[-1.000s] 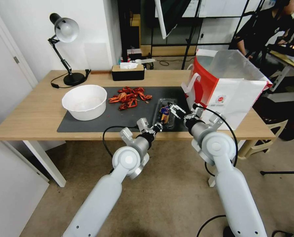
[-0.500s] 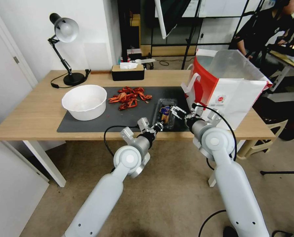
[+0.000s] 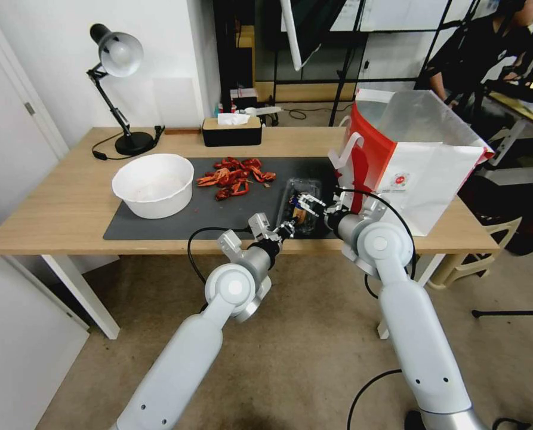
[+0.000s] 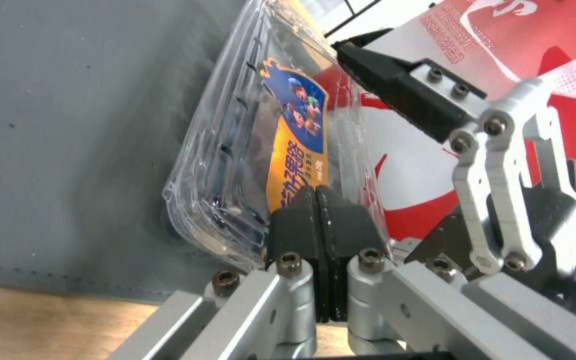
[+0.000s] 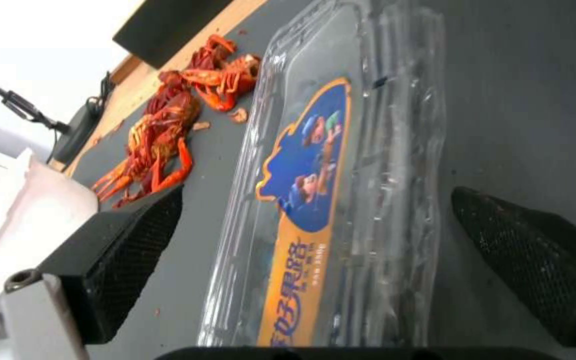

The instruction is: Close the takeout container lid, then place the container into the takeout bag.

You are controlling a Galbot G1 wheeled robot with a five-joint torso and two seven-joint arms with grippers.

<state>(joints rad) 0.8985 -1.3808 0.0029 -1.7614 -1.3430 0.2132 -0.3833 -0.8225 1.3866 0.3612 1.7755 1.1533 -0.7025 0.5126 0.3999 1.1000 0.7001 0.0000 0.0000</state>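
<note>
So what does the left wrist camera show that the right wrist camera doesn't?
Only the left wrist view: the left pincer, closed at the near end of the takeout container, the right pincer's metal linkage beside it, and the red-and-white takeout bag behind.

Only the right wrist view: the red crayfish pile on the mat, and the right pincer open, a pad on either side of the container.

Both: the clear container with its blue and orange sticker, lying on the grey mat.
</note>
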